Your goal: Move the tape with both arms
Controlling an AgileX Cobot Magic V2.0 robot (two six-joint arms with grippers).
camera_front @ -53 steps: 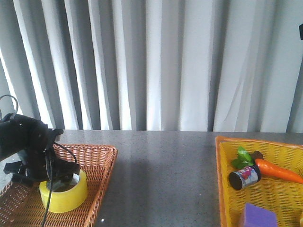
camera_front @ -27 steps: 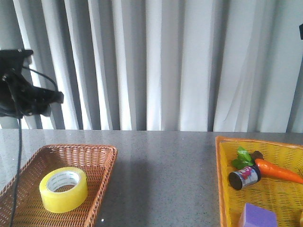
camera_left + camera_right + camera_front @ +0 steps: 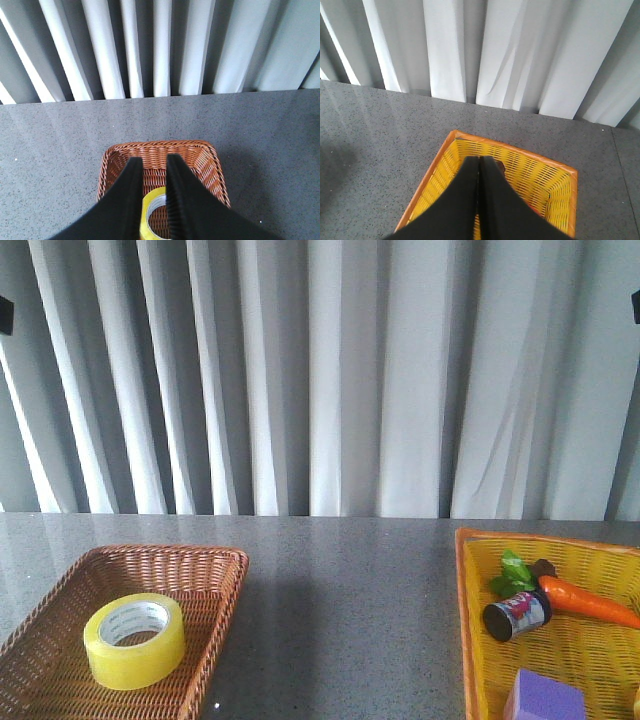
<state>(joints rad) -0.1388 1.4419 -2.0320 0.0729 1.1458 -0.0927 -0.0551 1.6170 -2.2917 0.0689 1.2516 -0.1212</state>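
Since a second ago the left arm has risen out of the front view, leaving the tape (image 3: 134,640) flat in the brown basket (image 3: 205,585) on the tabletop (image 3: 340,600). High above it, the left hand (image 3: 154,167) is released, fingers slightly apart. Over the yellow basket (image 3: 547,172), the right hand (image 3: 479,165) is clenched, empty.
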